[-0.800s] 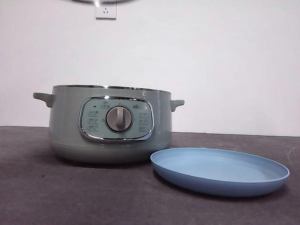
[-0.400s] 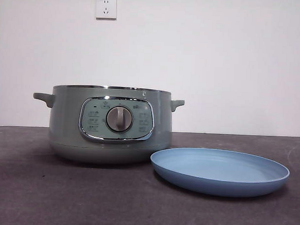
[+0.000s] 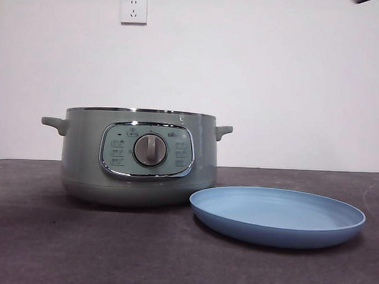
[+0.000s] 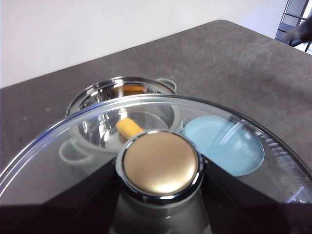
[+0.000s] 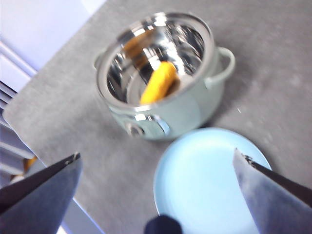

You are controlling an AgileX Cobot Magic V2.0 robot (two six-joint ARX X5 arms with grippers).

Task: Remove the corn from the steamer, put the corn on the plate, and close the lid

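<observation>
Here, steamer (image 3: 139,158) panel icons unreadable, corn (image 5: 158,82) inside, lid (image 4: 161,165) lifted

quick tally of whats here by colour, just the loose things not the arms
Green: 1, the round sage-green steamer pot
Blue: 1, the shallow light-blue plate
Yellow: 1, the short yellow-orange corn cob inside the pot
Clear glass: 1, the chrome-rimmed glass lid, held up off the pot
Total: 4

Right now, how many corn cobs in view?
1. The corn lies inside the open steamer; the orange shape on the wall behind it looks like its reflection. The plate holds none.
</observation>
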